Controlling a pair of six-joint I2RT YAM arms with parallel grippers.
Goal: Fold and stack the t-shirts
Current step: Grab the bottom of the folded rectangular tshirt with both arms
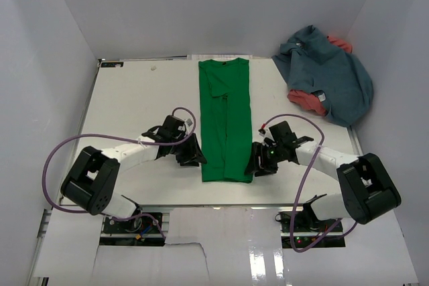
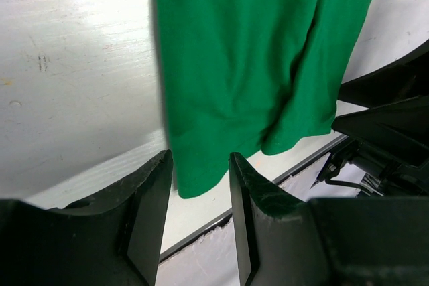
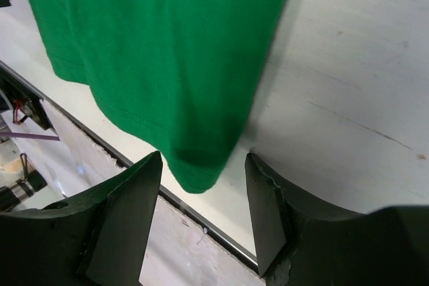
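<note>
1. Green t-shirt (image 1: pixel 225 118): folded to a long narrow strip, flat mid-surface (image 1: pixel 134 98), collar at the far edge, hem towards the arm bases.
2. Left end effector (image 1: pixel 196 159): down at the hem's left corner, jaws apart at a moderate gap, nothing clamped. In the left wrist view the corner lies just ahead of the fingertips.
3. Right end effector (image 1: pixel 255 165): mirrored at the hem's right corner, jaws apart and empty, corner at the mouth of the gap.
4. Blue-grey t-shirt (image 1: pixel 338 78): crumpled heap in the far right corner, lying over the coral t-shirt (image 1: pixel 307 100).
</note>
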